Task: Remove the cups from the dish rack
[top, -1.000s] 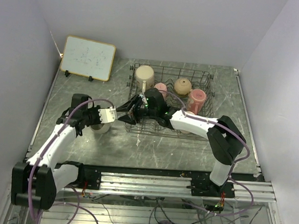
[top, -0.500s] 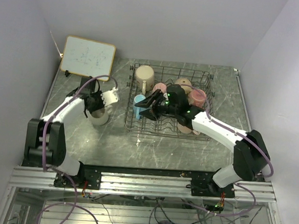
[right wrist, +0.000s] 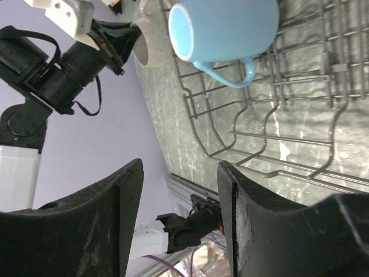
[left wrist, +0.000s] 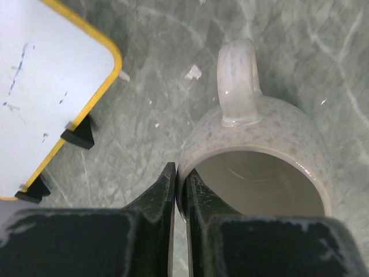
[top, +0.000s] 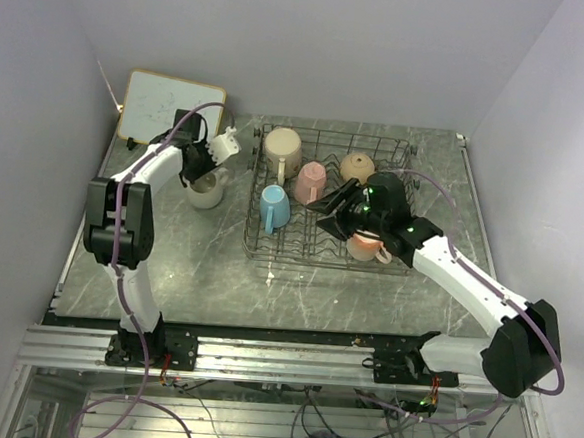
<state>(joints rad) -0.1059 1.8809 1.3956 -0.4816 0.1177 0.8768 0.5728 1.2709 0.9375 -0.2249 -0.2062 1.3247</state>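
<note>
Cream-white ceramic mug (left wrist: 259,138) is held by the left end effector (left wrist: 180,190) outside the dark wire dish rack (top: 309,262); five mugs (top: 273,208) are seen inside. Right end effector (right wrist: 180,167) is spread wide.

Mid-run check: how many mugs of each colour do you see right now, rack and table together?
beige mug: 1
tan mug: 1
light blue mug: 1
pink mugs: 2
cream-white mug: 1
Total: 6 visible
</note>
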